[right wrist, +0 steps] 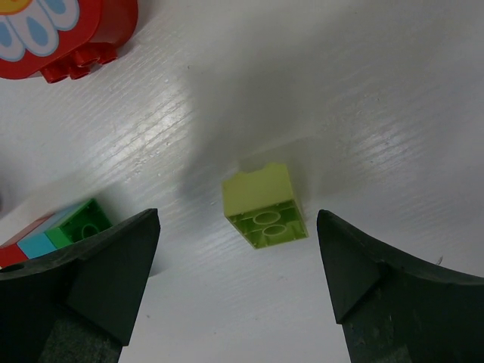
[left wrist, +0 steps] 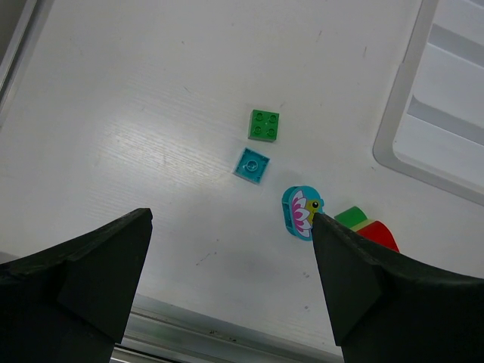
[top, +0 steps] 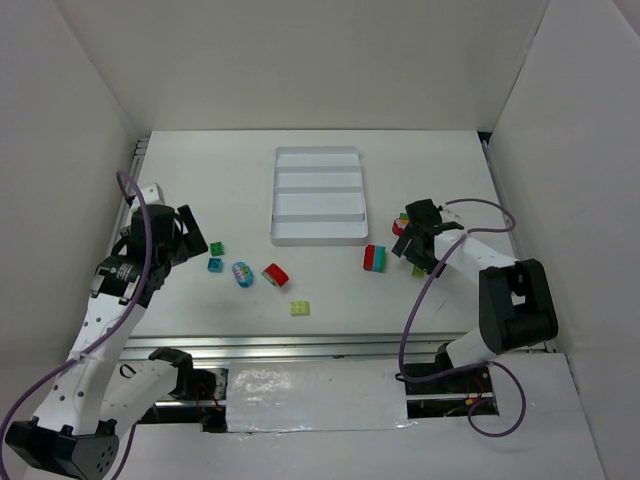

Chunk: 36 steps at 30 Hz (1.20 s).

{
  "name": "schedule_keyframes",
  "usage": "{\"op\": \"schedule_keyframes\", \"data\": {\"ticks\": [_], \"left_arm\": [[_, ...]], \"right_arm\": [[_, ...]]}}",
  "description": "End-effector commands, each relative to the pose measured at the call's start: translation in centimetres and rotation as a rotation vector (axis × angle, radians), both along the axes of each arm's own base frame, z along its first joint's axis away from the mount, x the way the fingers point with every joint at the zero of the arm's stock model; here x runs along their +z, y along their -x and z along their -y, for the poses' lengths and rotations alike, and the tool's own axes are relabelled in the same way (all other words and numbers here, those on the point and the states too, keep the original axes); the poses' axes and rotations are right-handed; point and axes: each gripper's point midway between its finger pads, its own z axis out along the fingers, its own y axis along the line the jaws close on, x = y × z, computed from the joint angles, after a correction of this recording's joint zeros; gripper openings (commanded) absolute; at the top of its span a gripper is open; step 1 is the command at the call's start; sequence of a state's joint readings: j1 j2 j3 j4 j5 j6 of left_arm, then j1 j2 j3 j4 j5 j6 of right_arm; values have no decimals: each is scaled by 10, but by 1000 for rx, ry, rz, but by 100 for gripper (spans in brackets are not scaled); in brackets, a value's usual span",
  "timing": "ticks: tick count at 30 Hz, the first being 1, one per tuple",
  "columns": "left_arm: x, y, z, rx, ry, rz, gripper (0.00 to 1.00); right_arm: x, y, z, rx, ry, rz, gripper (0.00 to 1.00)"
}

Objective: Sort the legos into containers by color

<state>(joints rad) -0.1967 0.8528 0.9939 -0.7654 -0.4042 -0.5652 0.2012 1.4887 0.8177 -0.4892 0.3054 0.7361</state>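
The white tray [top: 275, 200] with four long compartments lies at the far middle, and nothing shows in it. My left gripper [top: 186, 240] is open and empty above the table. Ahead of it [left wrist: 231, 215] lie a green brick [left wrist: 264, 125], a teal brick [left wrist: 252, 165], a teal flower-printed piece [left wrist: 301, 212] and a red-and-green arch piece [left wrist: 367, 227]. My right gripper [right wrist: 238, 214] is open. A pale yellow-green brick [right wrist: 265, 206] lies on its side just beyond its fingertips, untouched. A red flower-printed piece [right wrist: 68, 30] and a red-teal-green stack [right wrist: 60, 231] lie nearby.
Another pale yellow-green brick [top: 300, 308] lies near the table's front edge. The red-teal-green stack [top: 375, 258] sits just below the tray's right corner. White walls enclose the table on three sides. A metal rail [left wrist: 197, 325] runs along the near edge.
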Motion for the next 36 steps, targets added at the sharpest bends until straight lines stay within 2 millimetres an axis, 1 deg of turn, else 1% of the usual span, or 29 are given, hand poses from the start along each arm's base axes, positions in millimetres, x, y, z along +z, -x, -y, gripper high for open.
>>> {"op": "schedule_keyframes", "data": {"ticks": [1,2,3,5,6,12,13,14,15,24,25,26,27,28,31,34,35,36], "left_arm": [[9,-6,3,-32,0,48,99],[8,-6,3,-33,0,45,100],[7,-6,4,-37,0,41,100],[6,-6,4,-37,0,37,100],[7,-6,4,-36,-1,38,99],[9,-5,3,-32,-2,51,100],[9,-5,3,-33,-3,49,100],[8,-5,3,-34,-3,46,99],[8,-6,3,-33,-4,43,100],[9,-5,3,-35,-3,49,99],[8,-5,3,-35,-4,46,100],[8,-5,3,-35,-4,44,99],[9,-6,3,-36,-3,45,100],[8,-6,3,-36,-4,42,100],[9,-5,3,-37,-4,47,100],[9,-6,3,-38,-3,46,99],[9,-5,3,-37,-3,48,99],[9,-6,3,-37,-4,47,100]], "right_arm": [[11,-14,5,-23,-6,60,91],[10,-15,4,-19,-13,55,90],[6,-14,3,-7,-23,33,86],[5,-16,2,-5,-28,28,77],[3,-15,2,-4,-26,24,69],[1,-15,5,-17,-30,25,68],[1,-15,5,-15,-31,21,66],[1,-15,5,-13,-37,23,61],[1,-16,4,-7,-38,25,58],[1,-17,7,-4,-42,19,54],[0,-17,8,-5,-45,11,55],[-2,-17,8,3,-43,-3,57],[2,-21,8,9,-45,-2,59],[0,-18,8,11,-40,-27,59],[-1,-18,9,7,-37,-33,58],[-1,-17,8,9,-46,-23,46],[-1,-18,8,9,-47,-20,29],[-1,-18,8,8,-46,-18,25]]}}
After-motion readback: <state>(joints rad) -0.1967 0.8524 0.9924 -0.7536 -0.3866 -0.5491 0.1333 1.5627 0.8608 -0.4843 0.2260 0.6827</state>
